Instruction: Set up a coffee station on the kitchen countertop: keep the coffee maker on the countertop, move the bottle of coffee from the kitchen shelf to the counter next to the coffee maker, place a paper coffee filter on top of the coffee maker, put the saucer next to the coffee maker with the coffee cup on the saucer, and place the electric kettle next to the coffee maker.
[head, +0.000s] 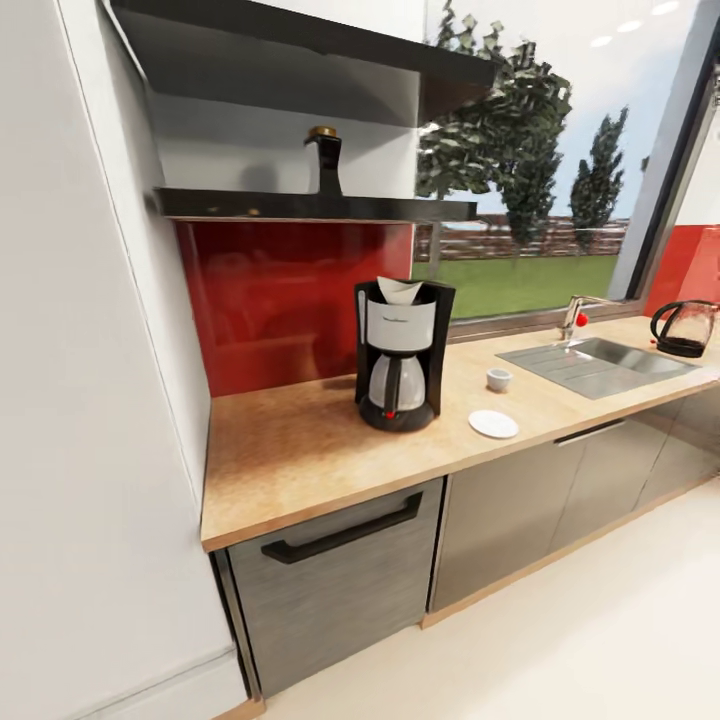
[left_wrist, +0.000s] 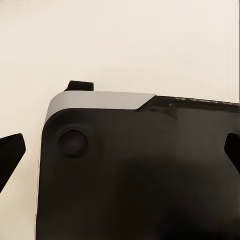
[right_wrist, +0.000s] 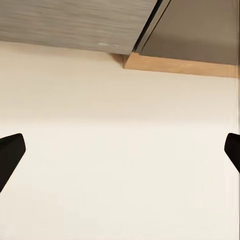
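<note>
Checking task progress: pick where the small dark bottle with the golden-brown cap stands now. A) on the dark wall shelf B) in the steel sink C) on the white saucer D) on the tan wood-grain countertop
A: the small dark bottle with the golden-brown cap stands upright on the dark wall shelf, above the black-and-white coffee maker.

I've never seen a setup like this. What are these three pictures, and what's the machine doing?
It is a simulated wheeled robot with two arms. The big picture is from its head camera: a countertop with a coffee maker with a paper filter on top, a cup, a saucer and a kettle past the sink. A dark bottle stands on the shelf. The other two come from cameras by each hand, aimed down at the floor. Left hand and right hand are open, holding nothing.
</note>
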